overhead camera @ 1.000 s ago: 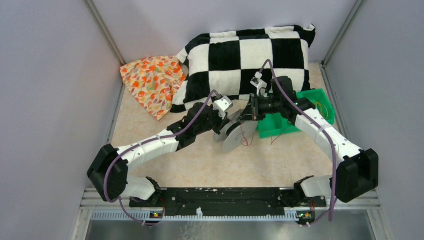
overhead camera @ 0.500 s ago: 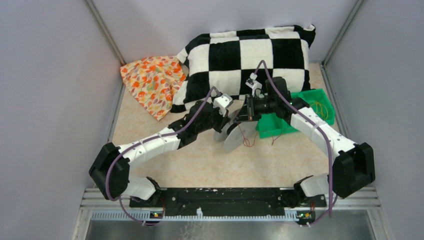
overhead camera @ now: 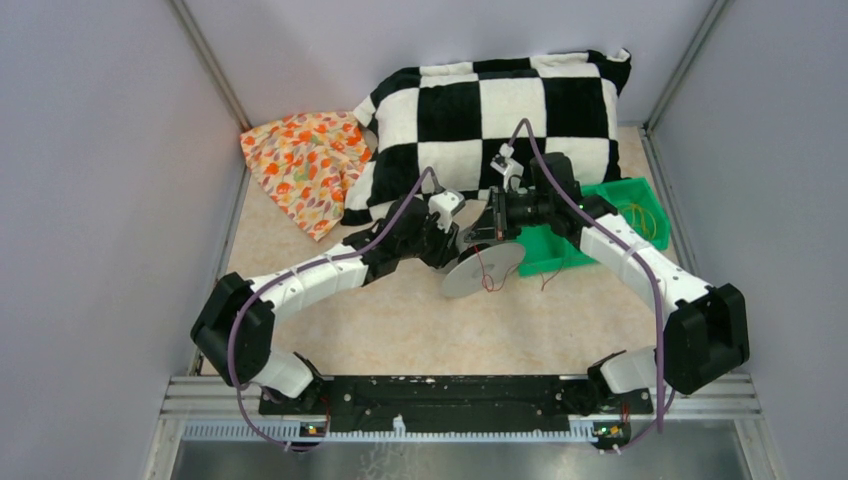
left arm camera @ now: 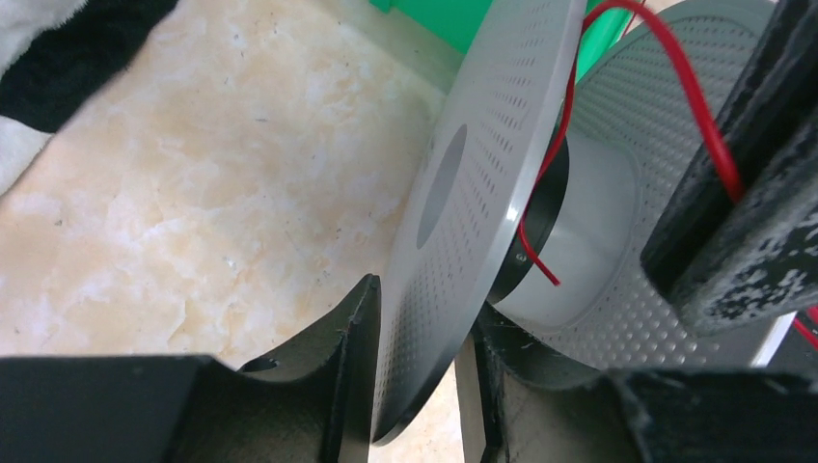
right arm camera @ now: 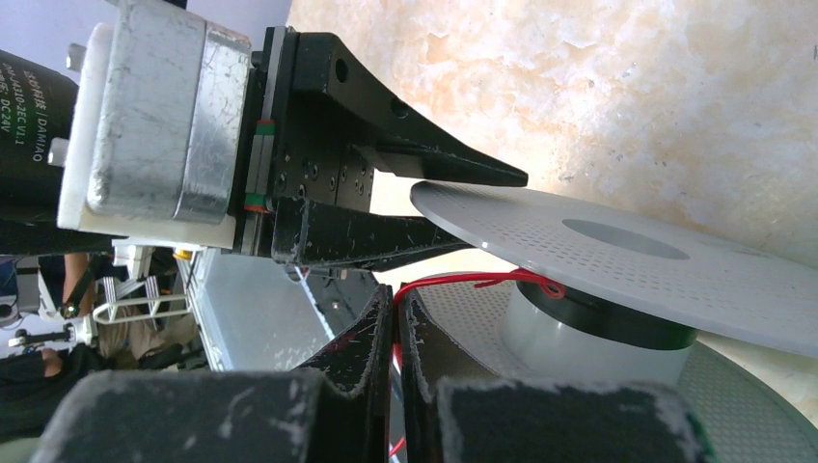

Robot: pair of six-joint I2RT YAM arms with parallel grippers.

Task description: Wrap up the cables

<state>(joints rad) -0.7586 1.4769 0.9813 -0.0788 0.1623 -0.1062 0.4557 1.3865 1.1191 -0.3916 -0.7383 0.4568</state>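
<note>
The grey spool (overhead camera: pixel 483 268) rests on the table between both grippers. My left gripper (overhead camera: pixel 455 245) is open and straddles the spool's near flange (left arm camera: pixel 482 174). The flange lies against one finger (left arm camera: pixel 357 367), with a gap to the other. My right gripper (right arm camera: pixel 395 304) is shut on a thin red cable (right arm camera: pixel 463 282). That cable runs to the spool's hub (left arm camera: pixel 588 231), where a loop sits under the upper flange. In the top view, a loose length of the red cable (overhead camera: pixel 487 275) hangs across the spool. More cables, yellow ones (overhead camera: pixel 645 215), lie in the green bin.
The green bin (overhead camera: pixel 628 190) sits just right of the spool, under the right arm. A black-and-white checkered pillow (overhead camera: pixel 500 110) lies along the back, with an orange patterned cloth (overhead camera: pixel 300 165) to its left. Grey walls enclose both sides.
My left gripper has opened off the spool's flange. The spool has dropped from a tilt to lie flatter. The right gripper keeps its hold on the red cable.
</note>
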